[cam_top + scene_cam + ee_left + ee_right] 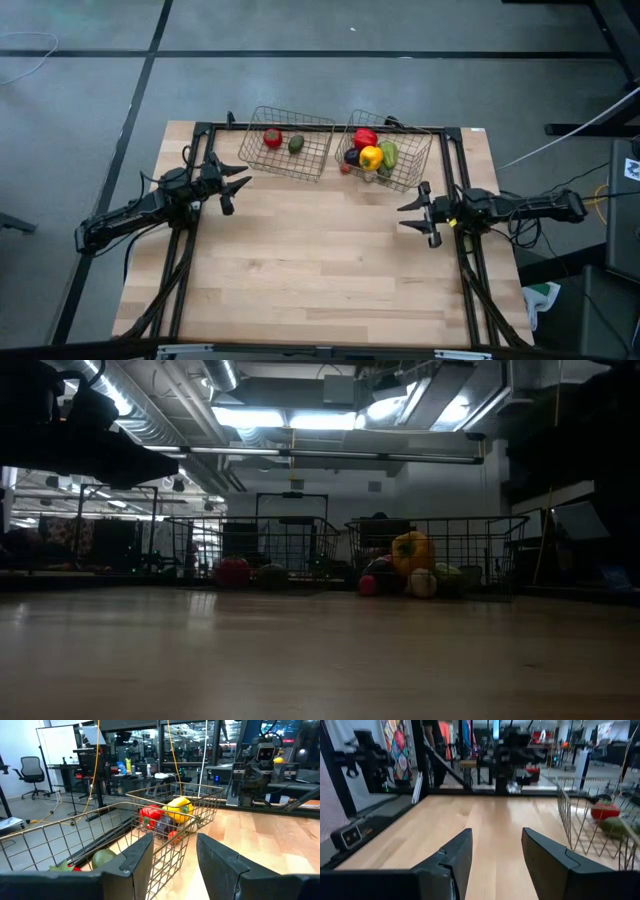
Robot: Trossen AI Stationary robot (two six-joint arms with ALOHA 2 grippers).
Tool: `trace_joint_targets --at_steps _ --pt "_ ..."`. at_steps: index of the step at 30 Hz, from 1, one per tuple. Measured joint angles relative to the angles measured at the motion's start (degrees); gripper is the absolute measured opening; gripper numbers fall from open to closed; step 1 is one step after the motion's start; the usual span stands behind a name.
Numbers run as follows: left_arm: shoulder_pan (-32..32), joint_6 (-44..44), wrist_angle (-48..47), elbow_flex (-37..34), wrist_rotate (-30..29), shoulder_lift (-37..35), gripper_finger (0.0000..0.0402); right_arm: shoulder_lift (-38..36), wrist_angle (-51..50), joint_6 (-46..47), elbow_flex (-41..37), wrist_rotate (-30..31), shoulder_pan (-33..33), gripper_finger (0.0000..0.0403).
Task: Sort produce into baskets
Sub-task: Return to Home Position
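Note:
Two wire baskets stand at the table's far side. The left basket holds a red tomato and a green piece. The right basket holds a red pepper, a yellow pepper, a purple ball and green pieces. A small red piece lies at its near left corner. My left gripper is open and empty, just near of the left basket. My right gripper is open and empty, near of the right basket, over bare table.
A dark frame runs along the table's far, left and right sides under the arms. Bare wooden tabletop lies between the grippers and toward the near edge. The room beyond holds desks, chairs and equipment.

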Motion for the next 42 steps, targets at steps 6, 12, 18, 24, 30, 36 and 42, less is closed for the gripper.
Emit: trace_joint_targets --at_steps 6,12,18,24,30,36,42 --pt "0.01 0.04 0.00 0.00 0.00 0.01 0.0148 -7.09 -8.17 -1.24 -0.04 0.20 0.00 0.0170" --pt "0.00 0.04 0.00 0.00 -0.02 0.01 0.0148 -10.06 -8.38 -4.10 -0.11 1.64 -0.04 0.0170" --pt "-0.02 0.04 0.00 0.00 0.00 0.02 0.0148 -10.08 -8.52 -4.33 -0.17 1.86 -0.02 0.0170" --pt "-0.02 0.04 0.00 0.00 0.00 0.02 0.0148 -9.62 -8.70 -4.33 -0.22 1.95 0.00 0.0170" --pt "0.00 0.05 0.00 0.00 0.00 0.00 0.0148 -9.62 -8.74 -4.33 -0.24 1.99 0.00 0.0170" --pt "-0.02 0.06 0.00 0.00 0.00 0.02 0.0148 -9.60 -8.73 -4.33 -0.28 2.01 0.00 0.0170" --pt "-0.02 0.06 0.00 0.00 0.00 0.02 0.0148 -9.58 -8.45 -4.33 -0.28 2.01 0.00 0.0170"
